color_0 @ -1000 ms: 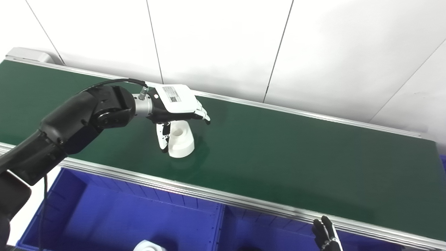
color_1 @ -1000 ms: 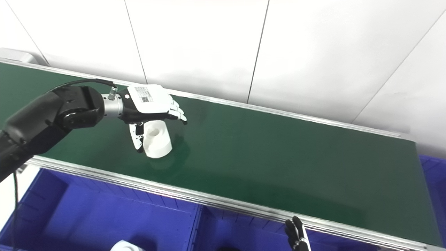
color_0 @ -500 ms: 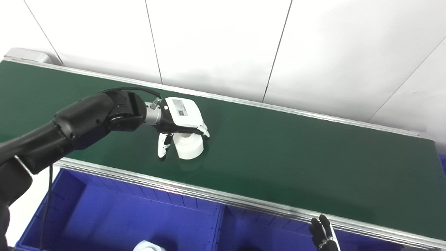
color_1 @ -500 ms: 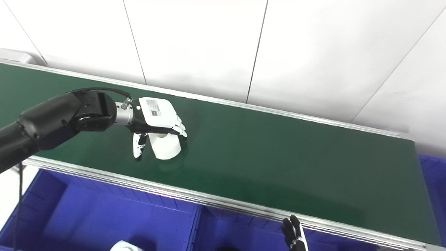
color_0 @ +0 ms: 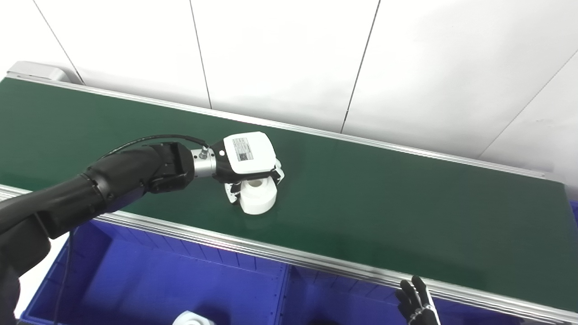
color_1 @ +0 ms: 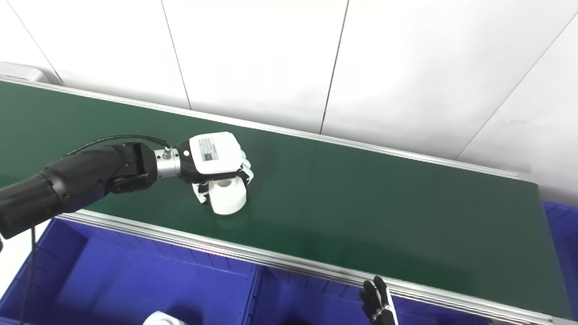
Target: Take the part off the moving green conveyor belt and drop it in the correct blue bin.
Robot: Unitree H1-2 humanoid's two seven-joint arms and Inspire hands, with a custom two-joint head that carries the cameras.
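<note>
Left hand [color_0: 249, 157] sits over the white part [color_0: 258, 195] on the green conveyor belt [color_0: 384, 198], fingers [color_0: 278, 169] curled down around its top on both sides, wrapped on it. The part is a white cylinder with a hole in the top; its base looks to be on the belt, near the front rail, so not clearly lifted. Grasp step is about done, judged from the wrap; lift, carry over the rail and drop are all left. Blue bin [color_0: 149, 275] sits right below the belt edge on the left side, with another white piece [color_0: 192, 318] at the bottom edge inside it, probably a matching part, so likely the target. A second blue bin [color_0: 343, 302] lies to its right. Right hand [color_0: 419, 306] is barely in frame at the bottom edge, only dark fingertips spread apart, holding nothing, idle.
</note>
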